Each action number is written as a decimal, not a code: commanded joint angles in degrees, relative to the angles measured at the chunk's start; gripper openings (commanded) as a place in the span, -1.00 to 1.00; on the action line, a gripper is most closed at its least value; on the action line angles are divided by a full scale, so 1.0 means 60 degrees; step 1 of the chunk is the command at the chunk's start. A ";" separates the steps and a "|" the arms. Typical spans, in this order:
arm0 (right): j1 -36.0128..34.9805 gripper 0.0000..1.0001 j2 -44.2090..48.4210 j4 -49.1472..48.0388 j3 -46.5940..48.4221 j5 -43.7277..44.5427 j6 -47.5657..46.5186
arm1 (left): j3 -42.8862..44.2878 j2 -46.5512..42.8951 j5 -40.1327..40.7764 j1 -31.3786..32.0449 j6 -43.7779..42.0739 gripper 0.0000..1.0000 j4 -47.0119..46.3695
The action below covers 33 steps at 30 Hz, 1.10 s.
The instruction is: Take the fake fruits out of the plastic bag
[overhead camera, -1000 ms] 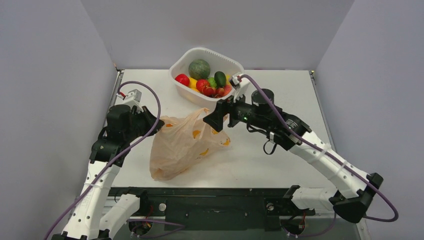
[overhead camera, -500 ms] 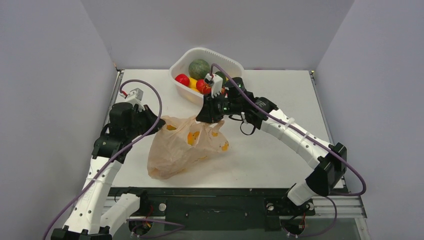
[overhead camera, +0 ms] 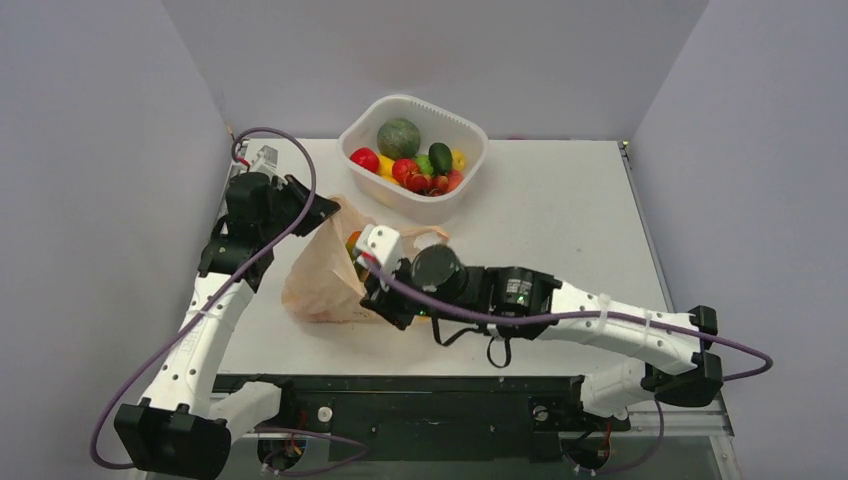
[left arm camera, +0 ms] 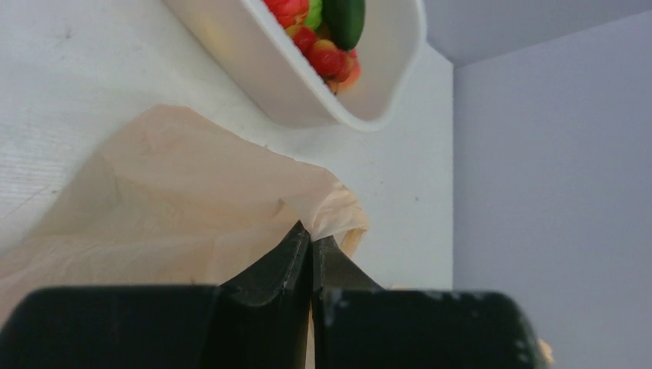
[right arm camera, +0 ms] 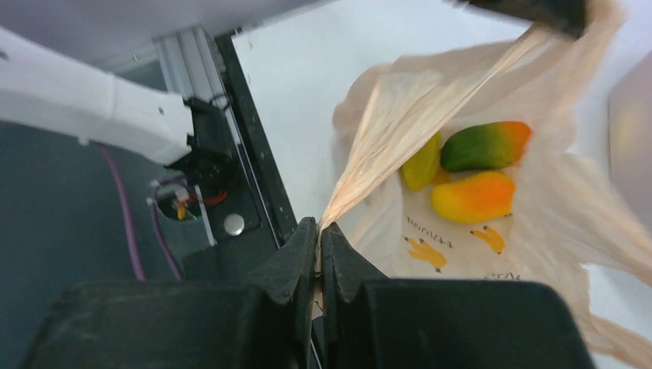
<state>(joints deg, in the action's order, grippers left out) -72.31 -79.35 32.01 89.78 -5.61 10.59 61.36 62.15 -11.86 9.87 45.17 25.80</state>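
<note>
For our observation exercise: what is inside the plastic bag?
The plastic bag holds three visible fake fruits: a green-and-orange one, an orange-yellow one, and a yellow-green one partly behind a taut fold. Anything deeper is covered.

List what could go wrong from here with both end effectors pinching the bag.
1. The left end effector and the right end effector are both shut on thin film of the plastic bag, which is stretched taut. Pulling further could tear it or make it slip out.
2. The fake fruits lie loose inside, and the table ends close beside the bag. Tipping it might roll one off.
3. Neither end effector is free to pick a fruit.
</note>
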 commanded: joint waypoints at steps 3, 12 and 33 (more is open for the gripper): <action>-0.2520 -1.00 -0.0397 -0.1662 -0.2245 0.3035 0.0094 | -0.0003 -0.0302 -0.0220 -0.0681 0.1135 -1.00 -0.2464; -0.2669 -0.86 -0.2445 -0.3677 -0.3767 0.3469 0.1065 | -0.2193 -0.1682 -0.1690 -0.1374 0.1958 -1.00 -0.3276; -0.2402 0.64 0.2331 -0.3043 -0.4946 0.3991 0.3818 | -0.0167 -0.4550 -0.0707 -0.1866 -0.2036 -0.07 0.4457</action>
<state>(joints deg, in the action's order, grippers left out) -87.68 -67.72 9.19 57.76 12.53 28.77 58.39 37.89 -23.35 -1.21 37.15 38.52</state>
